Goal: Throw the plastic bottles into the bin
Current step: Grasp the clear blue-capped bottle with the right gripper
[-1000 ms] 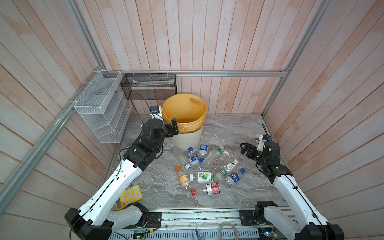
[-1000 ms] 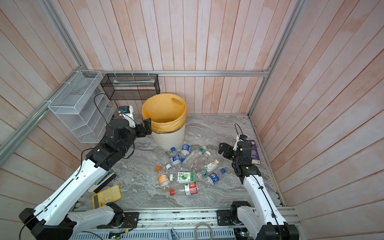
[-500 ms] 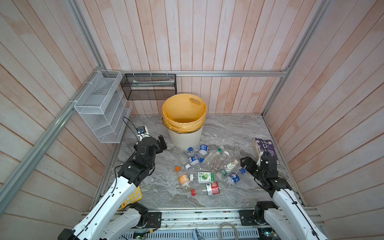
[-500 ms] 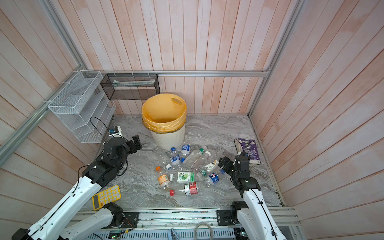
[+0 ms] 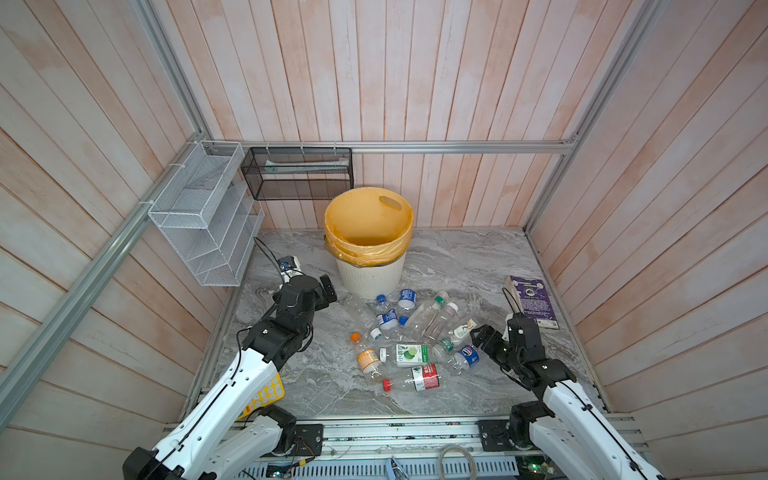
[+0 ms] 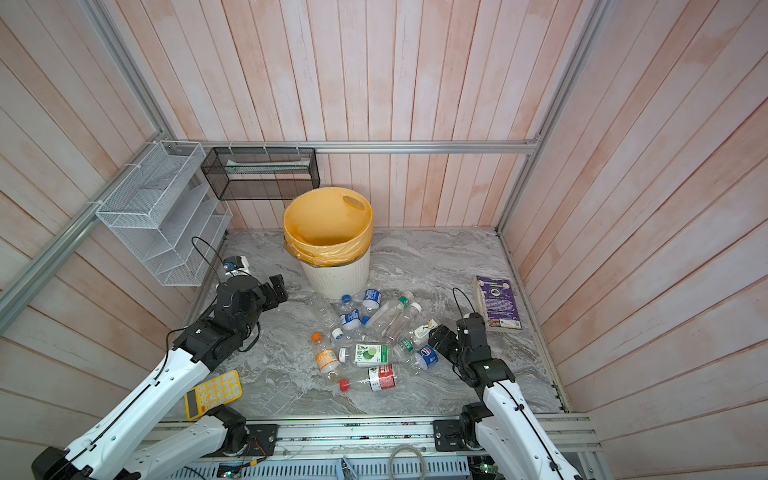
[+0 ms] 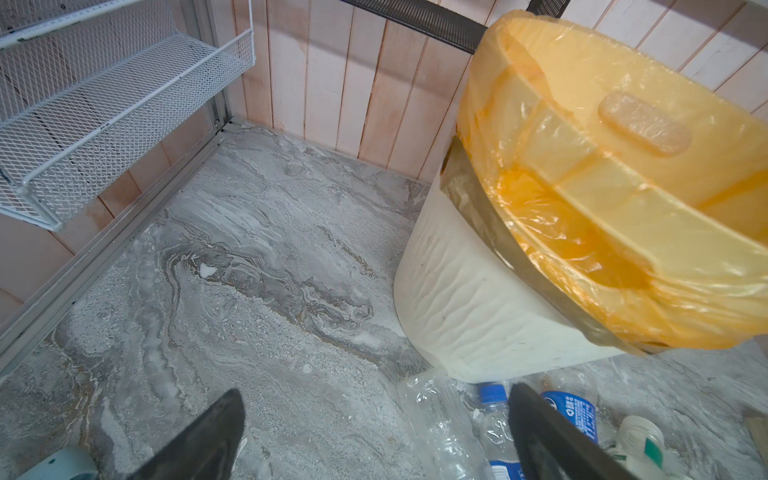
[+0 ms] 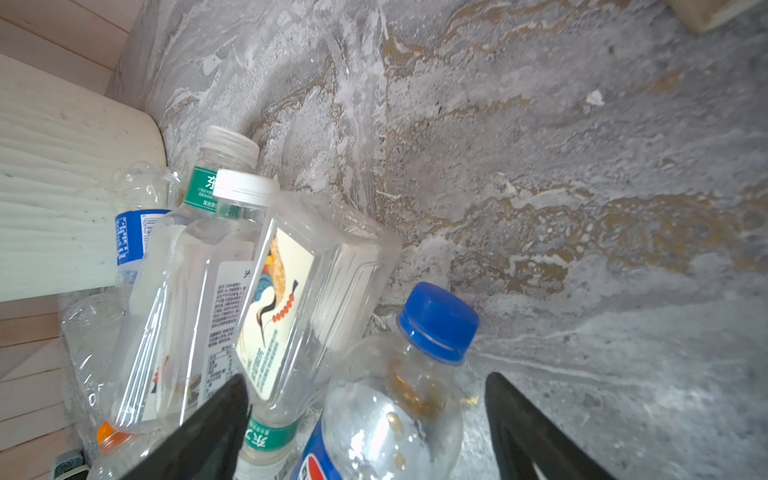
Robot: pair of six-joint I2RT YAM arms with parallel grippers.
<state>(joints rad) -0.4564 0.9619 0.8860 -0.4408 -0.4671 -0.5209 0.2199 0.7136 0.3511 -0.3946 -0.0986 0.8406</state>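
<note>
Several plastic bottles (image 5: 409,328) lie in a heap on the grey marble floor in front of the bin (image 5: 368,280), a cream ribbed basket lined with a yellow bag. In both top views my right gripper (image 5: 482,341) (image 6: 440,337) is low at the heap's right edge. It is open, with a clear blue-capped bottle (image 8: 436,320) (image 6: 424,356) lying between its jaws (image 8: 365,376), gaps showing on both sides. A square clear bottle (image 8: 307,282) leans beside it. My left gripper (image 5: 328,291) (image 7: 376,388) hangs open and empty left of the bin (image 7: 465,299), near a crushed clear bottle (image 7: 436,415).
A purple book (image 5: 530,301) lies by the right wall, close behind my right arm. A yellow calculator (image 6: 214,392) sits at the front left under my left arm. On the left wall hang a white wire rack (image 5: 203,220) and on the back wall a black mesh basket (image 5: 297,174).
My left gripper has drawn back from the bin's rim and dropped toward the floor. My right gripper has moved from the right wall to the heap, its jaws narrowing around the blue-capped bottle.
</note>
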